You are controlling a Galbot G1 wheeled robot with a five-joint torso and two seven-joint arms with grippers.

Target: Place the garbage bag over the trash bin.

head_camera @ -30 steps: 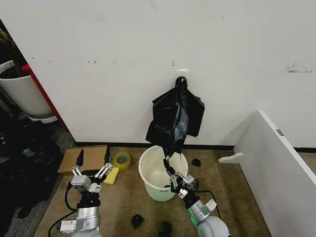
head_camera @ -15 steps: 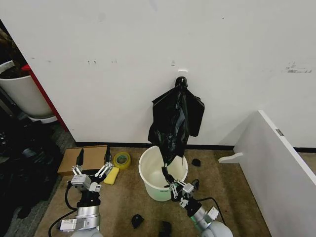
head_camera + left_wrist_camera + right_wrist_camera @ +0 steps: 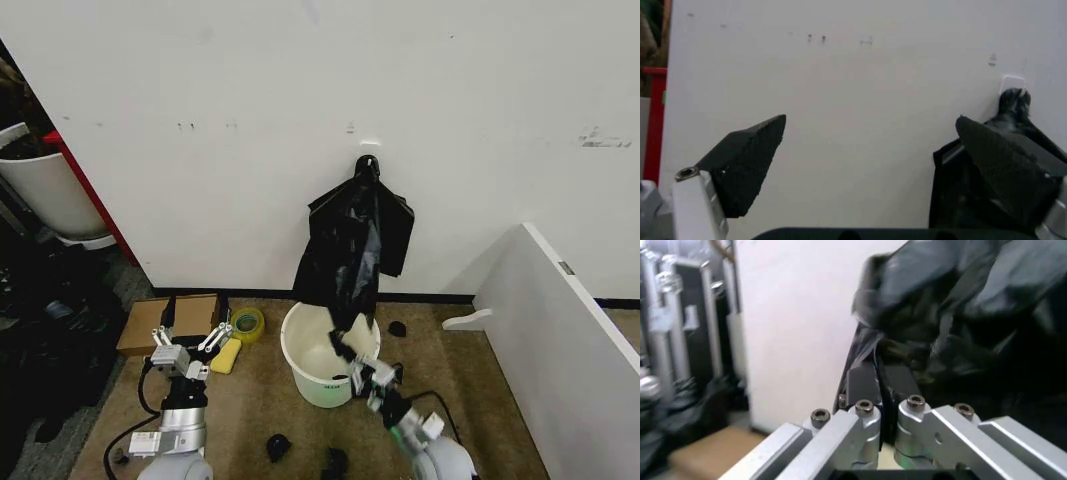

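The black garbage bag (image 3: 352, 240) hangs from a wall hook (image 3: 367, 162), its lower end reaching into the mouth of the cream-white trash bin (image 3: 316, 388) on the floor below. My right gripper (image 3: 341, 346) is over the bin's rim, shut on the bag's lower edge. The right wrist view shows its fingers (image 3: 863, 382) pinching a thin fold of the bag (image 3: 960, 315). My left gripper (image 3: 195, 318) is open to the left of the bin, above the floor items. The left wrist view shows it (image 3: 870, 120) facing the wall, with the bag (image 3: 948, 190) off to one side.
A cardboard box (image 3: 168, 322), a yellow tape roll (image 3: 247, 323) and a yellow sponge (image 3: 227, 356) lie left of the bin. Small black objects (image 3: 278, 447) dot the carpet. A white panel (image 3: 565, 340) leans at right. A bigger white tub (image 3: 45, 195) and dark cases stand far left.
The right gripper has shifted slightly with the bag's lower edge, and the bag's lower left side has swung outward. The left gripper has moved a little forward and to the right.
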